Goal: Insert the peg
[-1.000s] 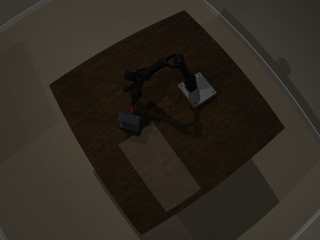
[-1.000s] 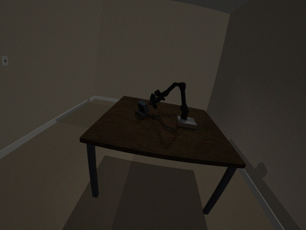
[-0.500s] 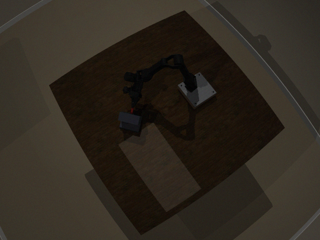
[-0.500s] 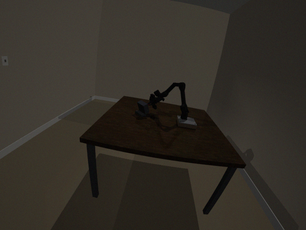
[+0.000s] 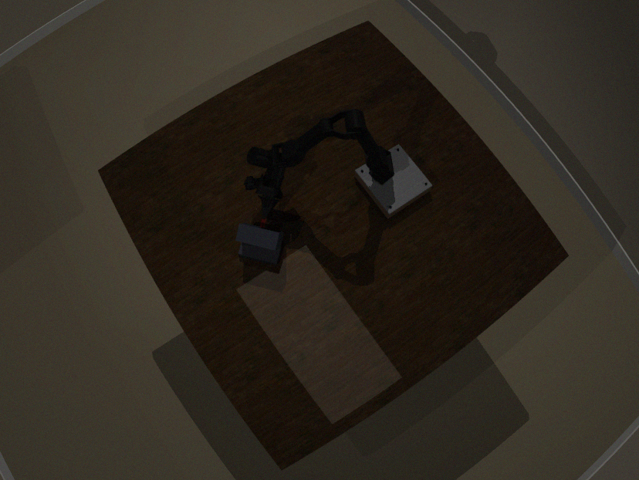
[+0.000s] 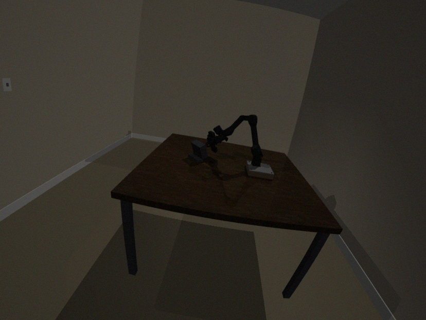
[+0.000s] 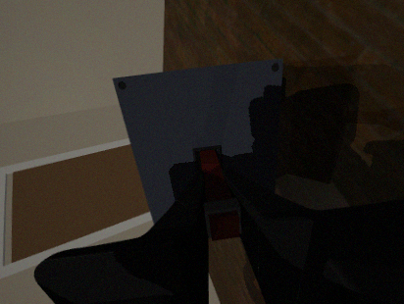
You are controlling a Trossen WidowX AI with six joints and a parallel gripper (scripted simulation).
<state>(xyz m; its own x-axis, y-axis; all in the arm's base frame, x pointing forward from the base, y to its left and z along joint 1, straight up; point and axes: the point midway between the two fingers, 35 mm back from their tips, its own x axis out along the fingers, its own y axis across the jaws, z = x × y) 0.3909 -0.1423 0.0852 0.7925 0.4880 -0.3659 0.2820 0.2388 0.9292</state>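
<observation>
1. From where I stand the room is dim, and a dark wooden table [image 6: 192,192] sits near the corner with the arm [image 6: 241,125] mounted on a pale base plate [image 5: 407,188] toward its far side.
2. The arm rises from the plate, bends over at the elbow and reaches down toward a small grey sloped panel [image 7: 196,118] that stands on the table, well apart from the base.
3. The gripper [image 7: 216,196] is right up against the panel's face; its jaws are clamped on the red peg [image 7: 216,172], one dark finger [image 7: 181,196] on each flat side.
4. The peg has flat sides and a pale band near its back end, with a short red stub behind the band.
5. Its front end sits inside the dark square hole [image 7: 208,149] in the panel's face; how deep it goes I cannot tell.
6. From above, only a small glint of red shows between the gripper tip and the upper edge of the panel.
7. Two small dark dots mark the panel's upper corners.
8. The arm's shadow falls across the table between panel and base.
</observation>
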